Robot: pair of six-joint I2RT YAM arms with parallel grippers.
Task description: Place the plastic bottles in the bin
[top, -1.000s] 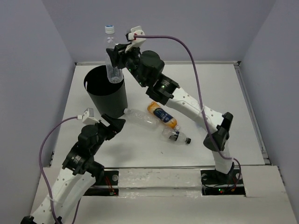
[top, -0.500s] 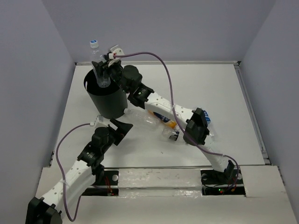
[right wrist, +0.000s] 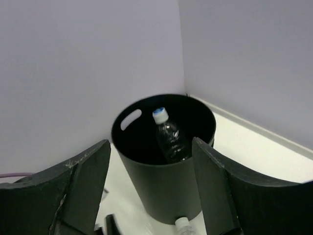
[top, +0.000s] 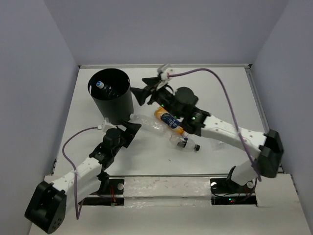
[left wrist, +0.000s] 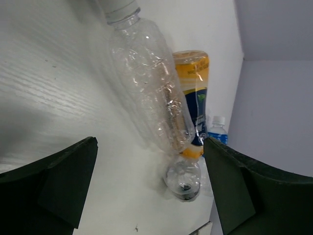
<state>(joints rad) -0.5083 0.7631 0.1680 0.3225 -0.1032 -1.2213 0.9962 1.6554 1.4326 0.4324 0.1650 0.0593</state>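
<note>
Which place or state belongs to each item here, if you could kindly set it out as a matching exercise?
Column one:
1. blue-capped bottle
2. orange bottle
3. crumpled clear bottle
4. right gripper

Column two:
A. lying right in front of the open left gripper
B. standing inside the bin
C. open, holding nothing, facing the bin
D. lying on the table, with a dark blue label

Pairs: 1-B, 2-D, 3-A, 4-C
</note>
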